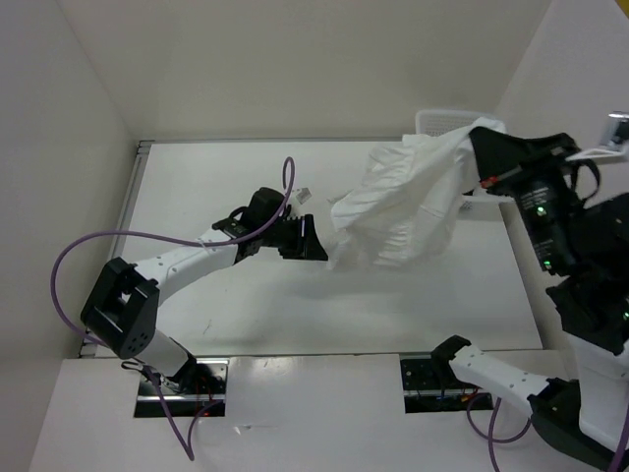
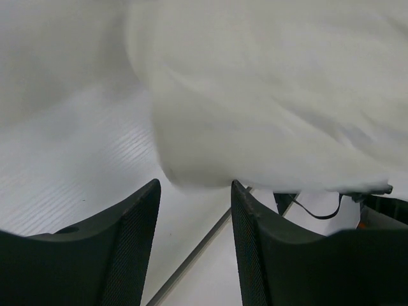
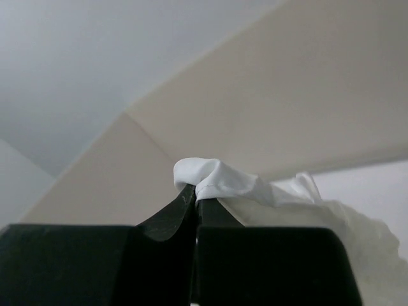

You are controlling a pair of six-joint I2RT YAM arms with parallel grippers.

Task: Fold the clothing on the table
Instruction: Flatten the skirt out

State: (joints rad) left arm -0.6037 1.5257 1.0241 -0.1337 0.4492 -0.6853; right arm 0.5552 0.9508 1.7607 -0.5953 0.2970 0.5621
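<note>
The white wrinkled clothing (image 1: 403,202) hangs in the air over the right part of the table (image 1: 246,305), bunched and draped. My right gripper (image 1: 479,138) is raised at the upper right and shut on a hemmed corner of the clothing (image 3: 223,178); in the right wrist view my right gripper (image 3: 196,191) has its jaws pressed together with fabric bulging over the tips. My left gripper (image 1: 319,241) stands open beside the garment's lower left edge. In the left wrist view the clothing (image 2: 274,95) hangs just beyond my left gripper (image 2: 194,188), with nothing between the fingers.
A white mesh basket (image 1: 437,120) stands at the table's far right corner, partly behind the raised fabric. A small white part sits on the left arm's wrist. The table's metal edge (image 2: 191,255) runs below the left fingers.
</note>
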